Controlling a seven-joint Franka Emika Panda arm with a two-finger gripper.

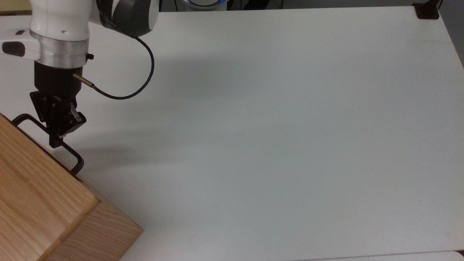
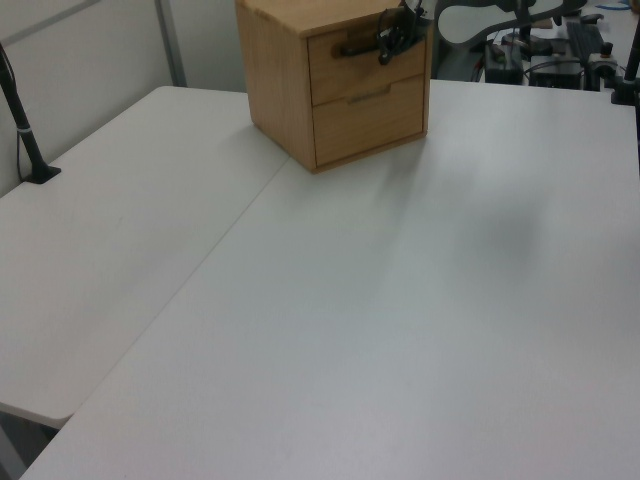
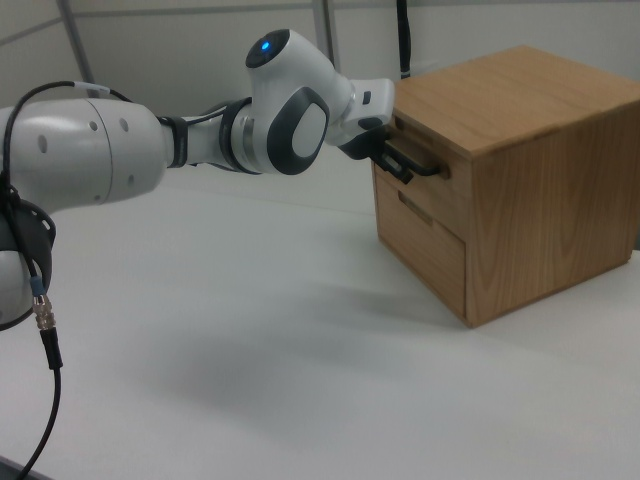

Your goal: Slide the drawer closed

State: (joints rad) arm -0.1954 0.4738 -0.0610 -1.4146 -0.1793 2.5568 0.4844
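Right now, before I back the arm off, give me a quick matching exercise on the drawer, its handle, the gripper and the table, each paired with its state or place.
Things:
1. drawer
2. handle
3. gripper
4. table

States:
A. white, bears the cabinet
B. pushed in, front flush with the cabinet
C. black, sticks out from the front
D. at the handle's bar

Pairs: 1-B, 2-C, 3-D, 4-A
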